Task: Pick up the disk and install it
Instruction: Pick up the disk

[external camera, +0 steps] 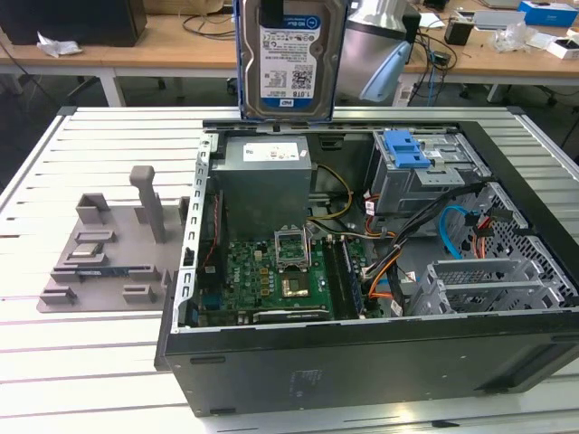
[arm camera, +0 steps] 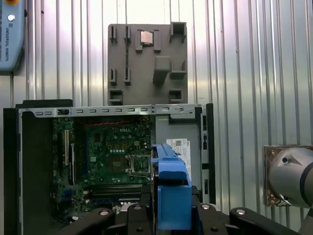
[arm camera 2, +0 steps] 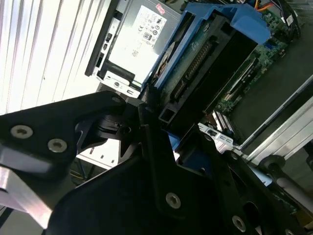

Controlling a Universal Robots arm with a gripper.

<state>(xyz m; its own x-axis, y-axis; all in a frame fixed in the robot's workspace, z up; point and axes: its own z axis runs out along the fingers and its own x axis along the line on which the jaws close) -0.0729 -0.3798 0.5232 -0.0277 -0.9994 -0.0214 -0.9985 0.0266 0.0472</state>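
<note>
The disk [external camera: 291, 59] is clear of the open computer case [external camera: 362, 362] and hangs upright above the case's far wall, label side facing the exterior camera. It is directly over the grey power supply [external camera: 267, 176] mounted in the far corner of the case. In the first wrist view, the gripper [arm camera: 171, 213] has its black jaws closed against both sides of the disk's blue carrier bracket, so the disk is pinched between them (no gap is visible on either side).

Inside the case, the green motherboard [external camera: 271, 271] lies flat on the floor next to the power supply. The metal drive cage [external camera: 425, 181] stands against the far wall at the other corner of the case, and a blue latch piece [external camera: 404, 149] sits on top of it.

Outside the case, on the exterior view's left, a grey fixture tray [external camera: 109, 249] lies on the slatted table [external camera: 54, 362] just beside the case wall.
</note>
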